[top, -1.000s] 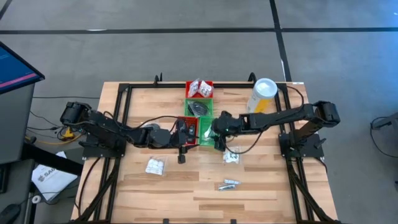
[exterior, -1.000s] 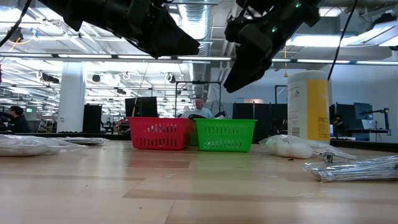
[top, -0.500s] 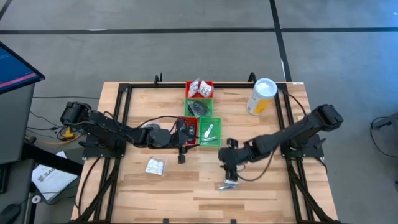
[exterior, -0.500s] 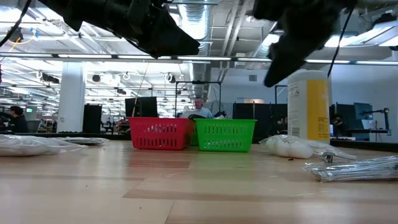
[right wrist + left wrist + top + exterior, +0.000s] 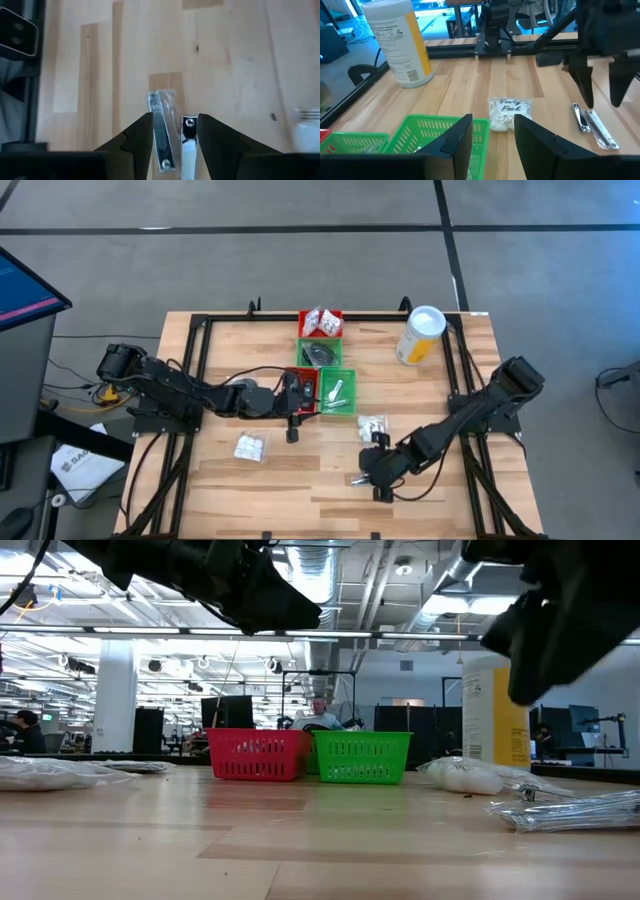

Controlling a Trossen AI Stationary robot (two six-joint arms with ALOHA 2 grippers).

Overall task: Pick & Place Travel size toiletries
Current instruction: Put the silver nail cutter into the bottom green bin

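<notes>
The right gripper (image 5: 377, 483) hangs near the front edge of the table (image 5: 250, 480), right over a clear packet of shiny metal clippers (image 5: 162, 125); its fingers (image 5: 137, 137) stand apart with the packet showing between them, and hold nothing; a white sachet (image 5: 372, 428) lies just behind it; the left gripper (image 5: 492, 137) waits open over the red and green trays (image 5: 335, 392) in the middle; another sachet (image 5: 250, 447) lies toward the front left; a yellow canister (image 5: 421, 335) stands near the back right corner.

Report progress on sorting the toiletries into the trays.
Done: the red and green trays already hold items. In hand: the right gripper hovers open over the silvery clippers packet, nothing gripped yet. Left: that packet, the Vanity Pack sachet and the white sachet. The left gripper waits by the trays.
</notes>
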